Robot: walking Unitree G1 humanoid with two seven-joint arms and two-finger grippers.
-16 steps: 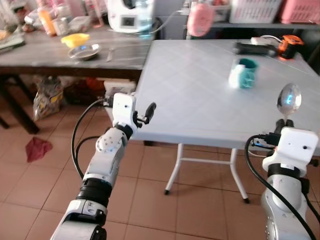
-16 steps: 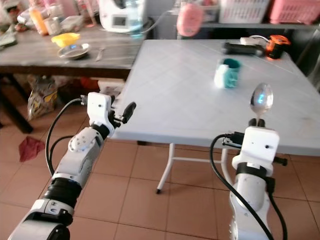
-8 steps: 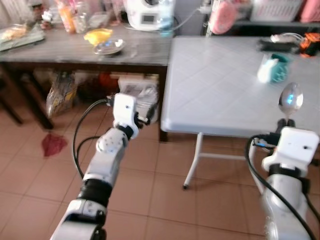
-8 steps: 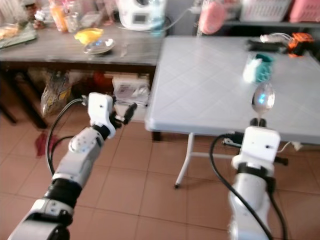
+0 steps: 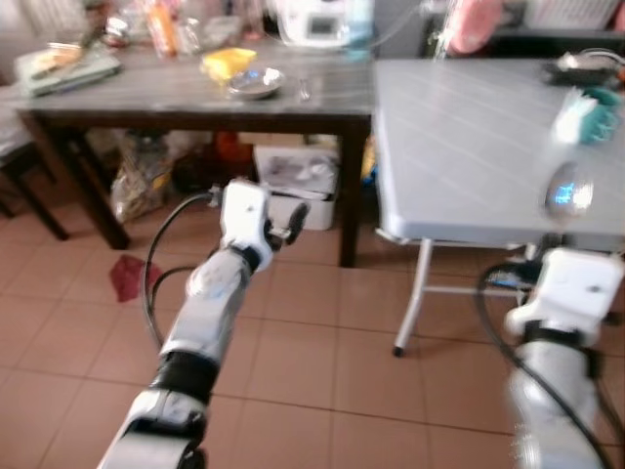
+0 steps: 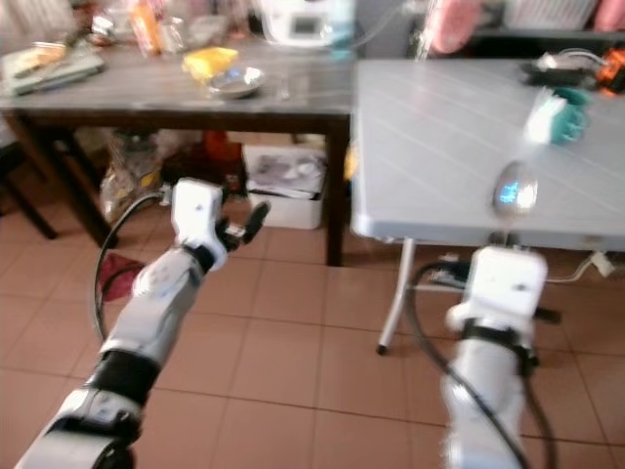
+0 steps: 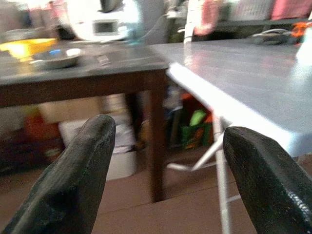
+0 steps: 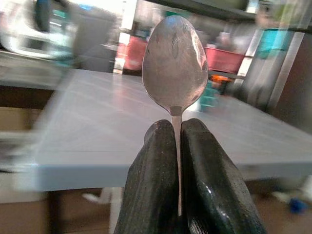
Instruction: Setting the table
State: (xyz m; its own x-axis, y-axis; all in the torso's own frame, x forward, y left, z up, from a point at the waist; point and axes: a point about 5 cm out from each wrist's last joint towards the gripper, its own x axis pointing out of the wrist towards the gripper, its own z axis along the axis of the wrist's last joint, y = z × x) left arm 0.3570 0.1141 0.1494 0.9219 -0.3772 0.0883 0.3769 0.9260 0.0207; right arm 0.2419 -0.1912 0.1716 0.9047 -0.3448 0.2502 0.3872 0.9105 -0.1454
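My right gripper (image 8: 176,131) is shut on a metal spoon (image 8: 174,61), which stands upright with its bowl up. In the eye views that spoon (image 5: 566,192) sits above my white right wrist, at the near edge of the white folding table (image 5: 469,147). A teal mug (image 6: 561,109) stands far back on that table. My left gripper (image 7: 165,141) is open with nothing between its fingers. It hangs over the tiled floor, left of the white table and in front of the dark wooden table (image 5: 186,93).
The dark table carries a metal bowl (image 5: 256,82), a yellow item (image 5: 227,62), bottles and a white appliance (image 5: 314,21). Bags and a white box (image 5: 298,176) sit under it. A red cloth (image 5: 127,277) lies on the floor. Baskets and a pink thing stand behind.
The whole view has swung left: the white table has slid to the right of the picture and more of the dark table shows. The spoon stays held; the left gripper stays open.
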